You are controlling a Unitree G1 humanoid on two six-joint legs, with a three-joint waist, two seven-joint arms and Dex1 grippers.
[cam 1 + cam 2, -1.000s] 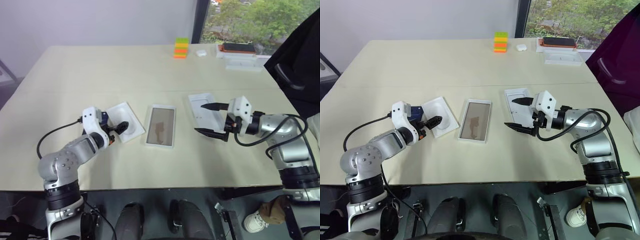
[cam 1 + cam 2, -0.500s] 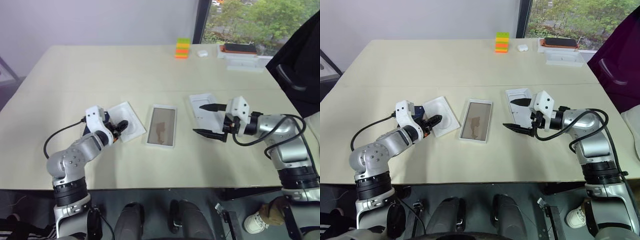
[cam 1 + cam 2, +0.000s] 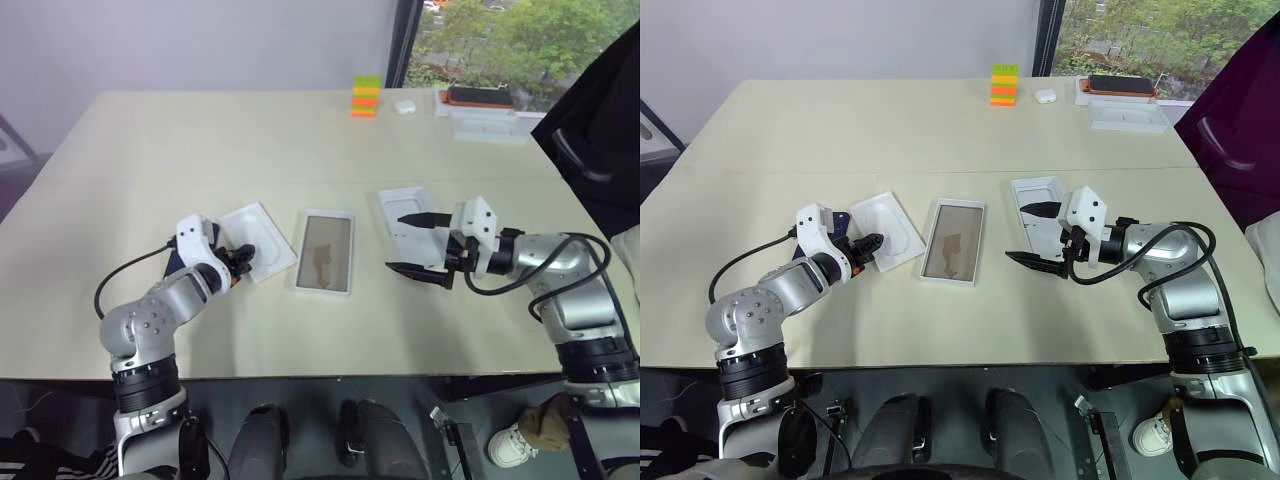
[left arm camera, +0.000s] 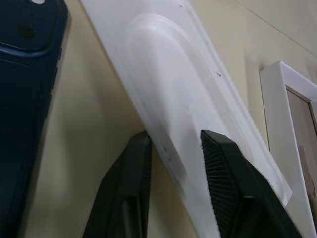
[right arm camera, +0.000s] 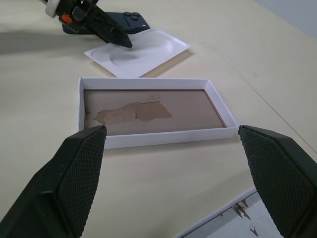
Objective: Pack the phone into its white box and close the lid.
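Step in hand, as judged: taking hold of the thin white insert. Left gripper at the insert's near left edge, fingers apart and astride that edge, not visibly pinching yet. Best to bite well onto the raised rim rather than the very lip, squeeze gently to avoid buckling thin card, then lift level and carry it away from the white box, not across it. Worth minding the phone, lying dark and flat just left of the insert and close beside the gripper. White box open in the middle of the table, tan floor bare. Lid to the right of it, white side up. Right gripper hovering above the lid's near end, spread wide, gripping nothing.

No brand, label or legible writing anywhere.
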